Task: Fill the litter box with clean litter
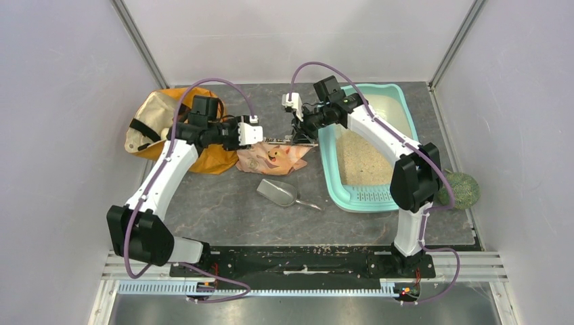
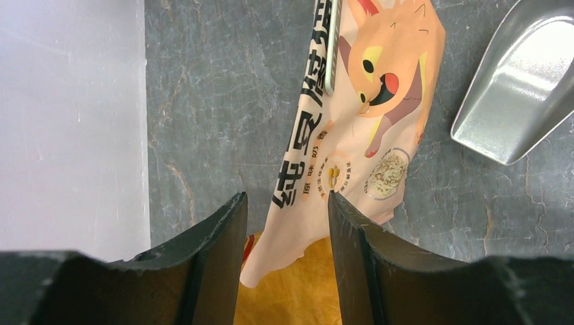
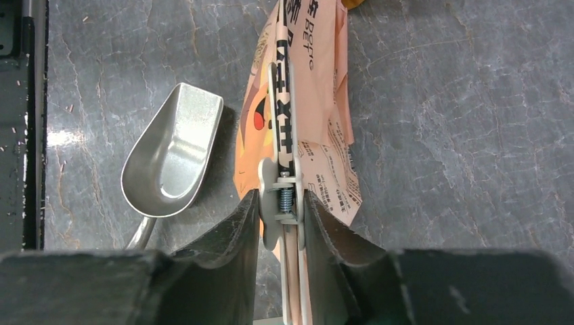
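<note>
The teal litter box (image 1: 407, 112) stands at the right, with pale clean litter (image 1: 359, 159) spread over its floor. Between the arms the peach pouch (image 1: 277, 157) hangs from a long metal clip (image 1: 288, 141) along its top edge. My right gripper (image 3: 281, 193) is shut on the clip's (image 3: 284, 135) sprung handles, with the pouch (image 3: 318, 101) stretching away below. My left gripper (image 2: 285, 196) is open at the pouch's other end. A corner of the pouch (image 2: 359, 135) lies between its fingers, touching the right finger and reaching across to the left one.
A silver scoop (image 1: 279, 193) lies on the dark mat in front of the pouch. An orange fabric bag (image 1: 156, 122) sits at the back left under the left arm. A green ball (image 1: 464, 189) rests right of the litter box. White walls enclose the mat.
</note>
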